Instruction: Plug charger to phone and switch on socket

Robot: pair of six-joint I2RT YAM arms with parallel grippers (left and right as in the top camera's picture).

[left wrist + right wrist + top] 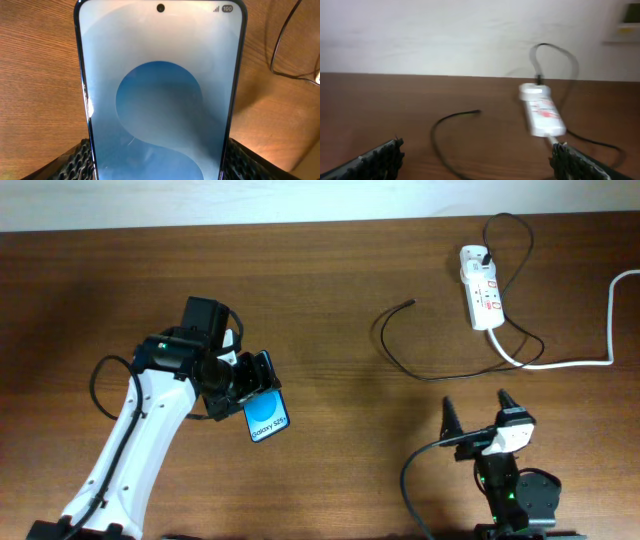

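My left gripper [247, 383] is shut on the phone [266, 418], which has a blue screen and "Galaxy S25" text, and holds it over the table left of centre. In the left wrist view the phone [160, 95] fills the frame between both jaw pads. The charger, a thin black cable [388, 348], curls on the table with its free plug tip [410, 302] lying loose; its other end runs to the white socket strip [480, 298] at the back right. My right gripper [479, 411] is open and empty, in front of the cable [437, 132] and the socket [542, 112].
The socket's thick white cord [570, 363] runs right and up off the table's edge. The wooden table [330, 470] ends at a white wall at the back.
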